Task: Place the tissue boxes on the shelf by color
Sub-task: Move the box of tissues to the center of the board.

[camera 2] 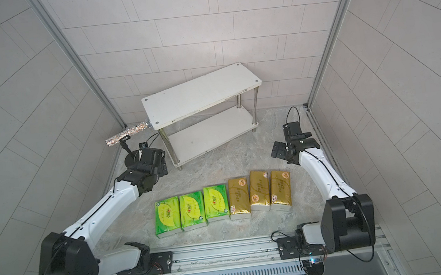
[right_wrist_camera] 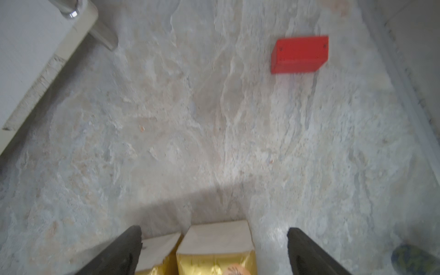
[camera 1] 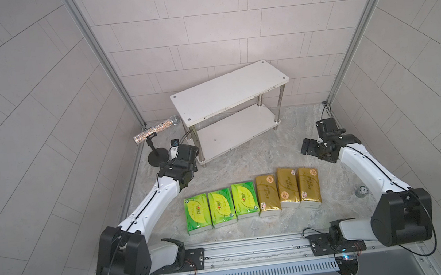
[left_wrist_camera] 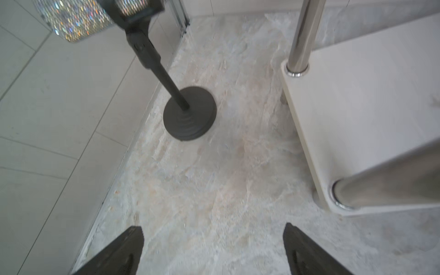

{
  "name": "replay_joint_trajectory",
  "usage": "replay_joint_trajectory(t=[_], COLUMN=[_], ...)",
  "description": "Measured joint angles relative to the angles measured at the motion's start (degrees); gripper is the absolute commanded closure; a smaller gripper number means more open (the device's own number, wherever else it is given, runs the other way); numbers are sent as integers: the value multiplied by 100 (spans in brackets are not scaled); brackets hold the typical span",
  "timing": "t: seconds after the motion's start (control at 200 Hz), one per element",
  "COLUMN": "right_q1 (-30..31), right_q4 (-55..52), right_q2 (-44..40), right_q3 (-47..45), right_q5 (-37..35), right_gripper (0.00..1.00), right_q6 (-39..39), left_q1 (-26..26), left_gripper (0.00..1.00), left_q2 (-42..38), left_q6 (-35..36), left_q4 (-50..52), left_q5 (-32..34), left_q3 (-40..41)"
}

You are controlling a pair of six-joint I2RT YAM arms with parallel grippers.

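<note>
left hand point(left_wrist_camera: 213, 226) hung open by the mic stand point(left_wrist_camera: 189, 114), right hand point(right_wrist_camera: 214, 229) open near the gold boxes point(camera 1: 288, 188). these and the green boxes point(camera 1: 222, 209) lay packed on the surface point(camera 1: 244, 166), none on the shelf point(camera 1: 228, 92); pinching one might drag its neighbour.

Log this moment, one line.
green boxes: three, on table | gold boxes: three, on table | shelf: no boxes | left tool: open, empty | right tool: open, empty

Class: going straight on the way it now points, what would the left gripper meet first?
Probably the microphone stand's round black base, just off-centre ahead of the open left gripper; if tilted downward, it might touch the tabletop first.
</note>
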State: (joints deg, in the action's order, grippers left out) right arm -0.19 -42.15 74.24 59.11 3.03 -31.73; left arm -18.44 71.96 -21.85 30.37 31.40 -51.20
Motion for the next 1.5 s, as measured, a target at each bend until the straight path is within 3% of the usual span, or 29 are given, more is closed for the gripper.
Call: replay_joint_trajectory(t=[0.295, 0.51, 1.071, 1.241, 1.496], right_q1=[404, 619, 780, 780, 782], right_q4=[-1027, -1335, -1084, -907, -728], right_q2=[-1425, -1781, -896, -551, 236], right_q3=[-782, -1235, -1270, -1276, -892], right_q5=[168, 304, 332, 304, 247], right_gripper=[0, 0, 0, 7, 26], right_q6=[-284, -120, -13, -15, 201], left_q1=[-7, -7, -7, -7, -7], left_gripper=[0, 0, 0, 0, 0], left_q2=[-1598, -1598, -1558, -1696, -1720], left_q6=[-680, -866, -876, -876, -874], left_q4=[1351, 1711, 1823, 1836, 1816], left_q5=[-142, -433, -960, -988, -1237], left_q3=[396, 450, 450, 450, 448])
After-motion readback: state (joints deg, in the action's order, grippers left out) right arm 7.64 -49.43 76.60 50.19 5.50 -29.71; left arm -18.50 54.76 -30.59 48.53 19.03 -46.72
